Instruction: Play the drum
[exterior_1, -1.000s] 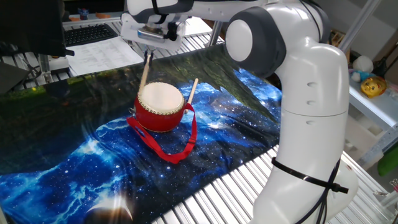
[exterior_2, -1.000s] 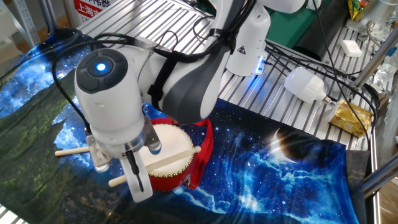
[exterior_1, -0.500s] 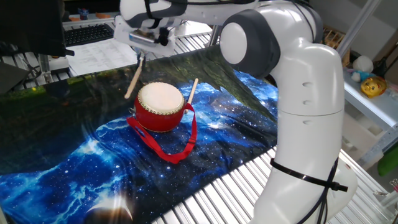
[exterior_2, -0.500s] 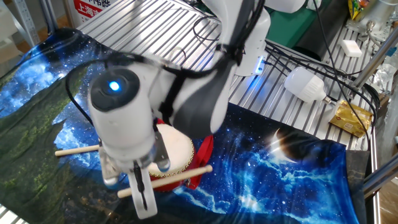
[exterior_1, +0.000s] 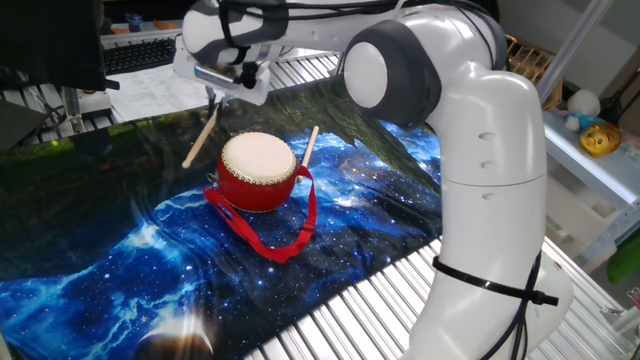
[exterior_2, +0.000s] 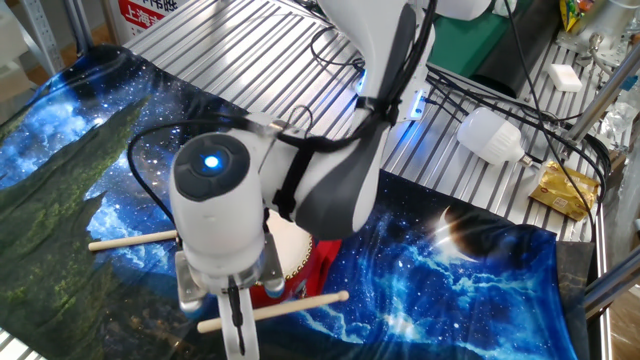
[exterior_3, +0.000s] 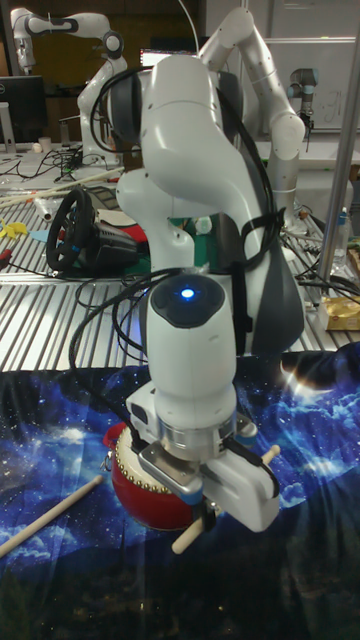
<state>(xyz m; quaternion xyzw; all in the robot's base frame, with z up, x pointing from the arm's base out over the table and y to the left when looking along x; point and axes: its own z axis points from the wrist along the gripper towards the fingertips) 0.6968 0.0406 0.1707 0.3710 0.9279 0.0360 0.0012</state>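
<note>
The drum (exterior_1: 258, 172) stands upright on the galaxy-print cloth (exterior_1: 120, 270), cream head up, and its red ribbon strap (exterior_1: 285, 235) trails toward the front. My gripper (exterior_1: 214, 88) hangs behind and left of the drum, shut on a thin wooden stick (exterior_1: 199, 137). That stick slants down to the left, and its tip is clear of the drum head. In the other fixed view the gripper (exterior_2: 236, 312) covers most of the drum (exterior_2: 299, 262), and the held stick (exterior_2: 275, 308) lies crosswise. A second stick (exterior_1: 308, 147) lies on the cloth to the drum's right.
Papers (exterior_1: 165, 92) and a keyboard (exterior_1: 140, 55) lie behind the cloth. A white bulb (exterior_2: 490, 136) and a yellow packet (exterior_2: 563, 191) sit on the slatted metal table (exterior_2: 250, 40). The arm's white base (exterior_1: 490, 240) stands to the right of the drum.
The gripper has swung left and away from the drum. The held stick has gone from pointing down at the drum head to slanting clear of it on the left.
</note>
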